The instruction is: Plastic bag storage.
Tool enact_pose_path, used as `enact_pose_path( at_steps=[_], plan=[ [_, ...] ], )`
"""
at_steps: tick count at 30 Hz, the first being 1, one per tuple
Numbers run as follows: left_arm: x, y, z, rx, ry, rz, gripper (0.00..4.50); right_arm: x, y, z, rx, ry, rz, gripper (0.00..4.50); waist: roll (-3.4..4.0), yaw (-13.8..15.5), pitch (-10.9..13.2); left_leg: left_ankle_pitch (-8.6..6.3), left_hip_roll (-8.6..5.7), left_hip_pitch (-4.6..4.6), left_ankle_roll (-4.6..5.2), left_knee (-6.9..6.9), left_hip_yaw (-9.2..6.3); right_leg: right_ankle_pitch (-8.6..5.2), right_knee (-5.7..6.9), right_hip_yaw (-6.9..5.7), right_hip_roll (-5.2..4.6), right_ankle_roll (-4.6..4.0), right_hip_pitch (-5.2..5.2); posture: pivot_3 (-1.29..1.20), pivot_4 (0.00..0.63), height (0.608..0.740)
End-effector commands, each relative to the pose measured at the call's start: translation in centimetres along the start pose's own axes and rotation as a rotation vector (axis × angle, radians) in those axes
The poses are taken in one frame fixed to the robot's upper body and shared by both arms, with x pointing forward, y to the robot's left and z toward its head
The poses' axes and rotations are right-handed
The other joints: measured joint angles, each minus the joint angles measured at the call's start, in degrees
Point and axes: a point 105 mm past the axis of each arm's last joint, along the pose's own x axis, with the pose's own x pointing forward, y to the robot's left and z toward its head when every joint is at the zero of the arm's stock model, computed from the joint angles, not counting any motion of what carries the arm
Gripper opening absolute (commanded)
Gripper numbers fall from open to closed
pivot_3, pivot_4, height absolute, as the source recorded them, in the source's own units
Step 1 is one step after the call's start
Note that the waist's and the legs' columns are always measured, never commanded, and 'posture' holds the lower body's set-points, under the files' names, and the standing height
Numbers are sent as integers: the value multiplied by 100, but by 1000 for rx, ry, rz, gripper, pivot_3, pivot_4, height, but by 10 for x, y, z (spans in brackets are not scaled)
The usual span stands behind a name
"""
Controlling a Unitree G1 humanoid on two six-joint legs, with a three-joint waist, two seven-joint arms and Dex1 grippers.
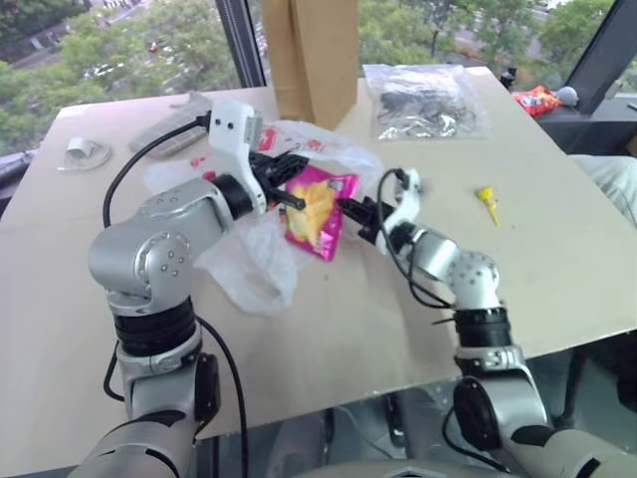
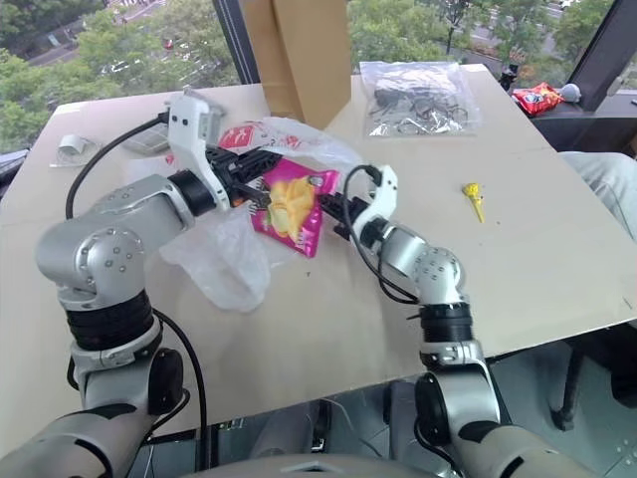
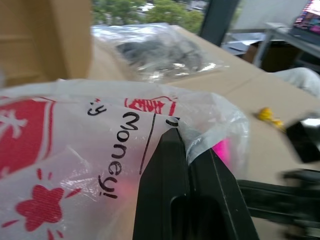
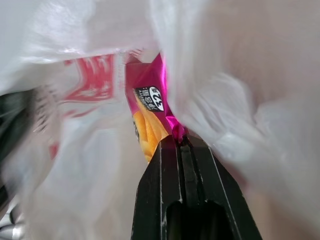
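right now i'm pinching the rim of the plastic bag [image 1: 254, 254] with my left hand [image 3: 186, 145], clamped on a fold of film, while my right hand [image 4: 181, 142] is gripping a corner of the pink snack packet [image 1: 317, 211] at the bag's mouth. one bag, lying crumpled on the surface [image 1: 398, 329] in front of the tall brown paper bag [image 1: 314, 55] — one packet. i'm judging the film as light, soft and slippery — best taken by rim or handles.

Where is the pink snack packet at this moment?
The pink snack packet hangs over the table's middle, pinched by the right pincer, at the plastic bag's mouth, before the brown paper bag.
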Motion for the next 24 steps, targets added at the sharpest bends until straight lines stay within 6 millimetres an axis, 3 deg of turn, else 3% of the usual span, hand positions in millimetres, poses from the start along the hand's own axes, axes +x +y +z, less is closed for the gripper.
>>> enact_pose_path(
  at_steps=[1,5,12,16,18,23,24],
  plan=[
    [-5,-9,-8,40,32,-8,0,32,40,-7,6,9,94,18,1,11,1,0,-1,1,0,-2,0,0,2,1,0,0,0,0,150,740],
    [-8,-8,-12,41,48,-9,0,43,47,-12,-5,28,107,18,2,33,1,1,-2,-5,-2,-1,-2,0,-4,-1,-2,-1,0,0,150,740],
    [-10,-14,-11,-1,32,-32,0,62,13,7,-112,-71,-94,18,3,13,2,12,-2,-3,-22,-4,0,0,-7,1,-2,-1,-1,0,150,740],
    [-8,-6,-10,-42,26,15,0,65,14,17,-274,-74,-63,18,4,4,2,12,-1,-3,-23,-6,2,0,-7,2,-1,-1,-1,0,150,740],
    [-7,2,-7,-91,11,47,0,64,20,20,-404,-65,-30,928,4,5,3,12,-1,-4,-23,-6,1,0,-8,2,-1,-1,-2,0,150,740],
    [-5,23,0,-226,-36,118,0,47,37,24,-670,-50,73,1135,4,13,3,12,-1,-7,-24,-6,-3,0,-12,-1,-2,-1,-3,0,150,740],
    [-5,28,1,-249,-42,131,0,40,38,23,-709,-41,86,1376,4,24,3,12,-1,-8,-25,-7,-6,0,-13,-3,-2,-1,-3,0,150,740]
  ],
)
